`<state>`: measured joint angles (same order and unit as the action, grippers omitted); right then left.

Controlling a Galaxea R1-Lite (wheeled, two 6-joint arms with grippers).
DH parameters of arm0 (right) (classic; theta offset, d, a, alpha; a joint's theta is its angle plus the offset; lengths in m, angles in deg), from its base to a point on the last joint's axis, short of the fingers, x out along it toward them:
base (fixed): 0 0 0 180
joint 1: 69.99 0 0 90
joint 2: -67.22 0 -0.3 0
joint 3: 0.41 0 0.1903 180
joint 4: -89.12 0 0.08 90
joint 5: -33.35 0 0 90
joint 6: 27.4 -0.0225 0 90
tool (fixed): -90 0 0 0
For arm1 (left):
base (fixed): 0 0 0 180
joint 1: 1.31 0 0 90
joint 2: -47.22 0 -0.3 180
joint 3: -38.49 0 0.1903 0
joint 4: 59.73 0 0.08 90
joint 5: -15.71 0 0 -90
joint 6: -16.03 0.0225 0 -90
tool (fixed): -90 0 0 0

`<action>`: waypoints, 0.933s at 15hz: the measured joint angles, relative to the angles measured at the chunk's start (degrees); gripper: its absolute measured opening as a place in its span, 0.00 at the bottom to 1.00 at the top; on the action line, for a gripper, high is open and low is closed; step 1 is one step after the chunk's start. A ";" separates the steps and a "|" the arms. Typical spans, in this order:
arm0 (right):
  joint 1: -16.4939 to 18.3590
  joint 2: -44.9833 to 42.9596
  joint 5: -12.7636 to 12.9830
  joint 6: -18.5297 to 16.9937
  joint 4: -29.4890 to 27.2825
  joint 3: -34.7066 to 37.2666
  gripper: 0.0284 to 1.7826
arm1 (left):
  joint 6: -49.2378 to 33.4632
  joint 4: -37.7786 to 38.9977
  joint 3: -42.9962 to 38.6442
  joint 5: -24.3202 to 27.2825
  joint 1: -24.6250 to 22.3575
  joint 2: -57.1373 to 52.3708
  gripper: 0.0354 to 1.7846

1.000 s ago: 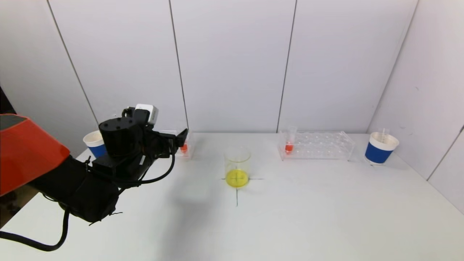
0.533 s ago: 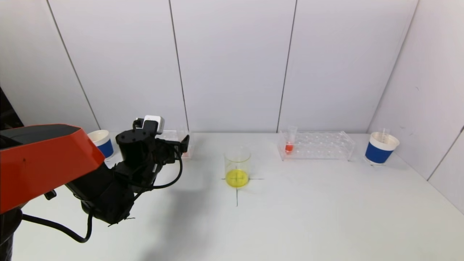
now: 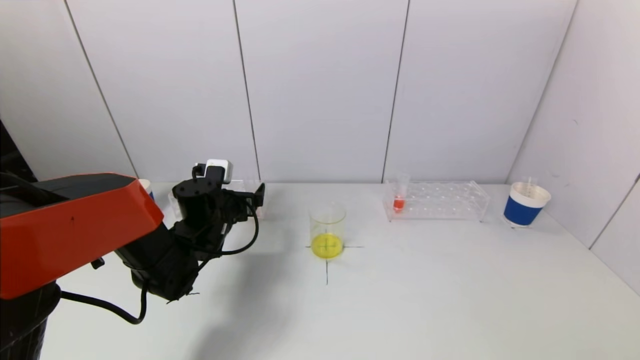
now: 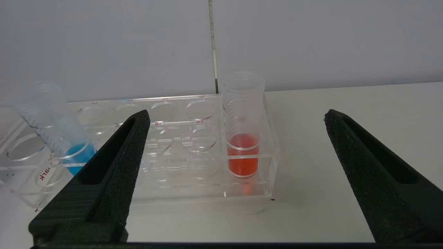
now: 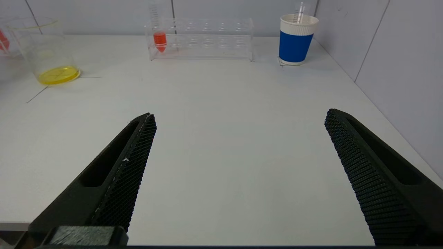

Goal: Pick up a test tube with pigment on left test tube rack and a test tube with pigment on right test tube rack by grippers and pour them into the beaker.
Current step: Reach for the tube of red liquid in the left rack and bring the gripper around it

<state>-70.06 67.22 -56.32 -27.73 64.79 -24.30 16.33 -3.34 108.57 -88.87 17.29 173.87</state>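
Observation:
The left test tube rack (image 4: 173, 188) is clear plastic. It holds an upright tube of red pigment (image 4: 243, 152) at its end and a tilted tube of blue pigment (image 4: 59, 131). My left gripper (image 4: 237, 114) is open and empty, a short way in front of the rack, with the red tube in line between its jaws. In the head view the gripper (image 3: 254, 196) hides that tube. The right rack (image 3: 440, 201) holds a red tube (image 3: 399, 199). The beaker (image 3: 327, 227) holds yellow liquid. My right gripper (image 5: 239, 116) is open, high over the near right table.
A blue paper cup (image 3: 525, 204) holding a thin stick stands right of the right rack, near the side wall. Another blue cup (image 3: 146, 186) is mostly hidden behind my left arm. A black cross is drawn under the beaker.
My left arm has moved forward and to the right toward the left rack, and its gripper now covers the red tube in the head view. Nothing else moved.

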 joint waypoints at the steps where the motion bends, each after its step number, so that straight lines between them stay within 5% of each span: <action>1: 0.00 0.00 0.02 -0.02 0.00 0.00 0.99 | -0.20 0.02 0.66 0.00 0.00 0.48 0.99; 14: 0.00 0.00 0.02 -0.02 0.00 0.00 0.99 | -4.06 -3.24 7.61 0.00 -0.24 4.67 0.99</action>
<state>-70.06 67.22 -56.29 -27.75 64.79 -24.30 12.27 -6.58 116.18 -88.87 17.04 178.54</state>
